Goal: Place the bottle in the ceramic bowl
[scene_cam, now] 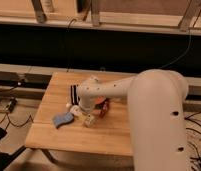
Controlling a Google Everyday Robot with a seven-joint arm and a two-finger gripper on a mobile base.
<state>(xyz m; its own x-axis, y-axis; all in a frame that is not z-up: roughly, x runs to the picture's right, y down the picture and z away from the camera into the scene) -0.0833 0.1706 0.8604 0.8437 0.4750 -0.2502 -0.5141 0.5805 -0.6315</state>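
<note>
My white arm reaches in from the right, and its wrist hangs over the middle of the wooden table (114, 137). The gripper (82, 108) points down between the blue wavy sponge (63, 119) and the orange-red ceramic bowl (104, 105). The arm hides most of the bowl; only part of its rim shows at the right of the wrist. A small white oblong end (71, 106), seemingly the bottle, shows just left of the gripper. The arm hides the rest of it.
A pale translucent cup (89, 120) lies on the table in front of the gripper. A black striped object (74, 92) sits behind the wrist. Cables run over the floor at the left. A dark shelf wall stands behind the table.
</note>
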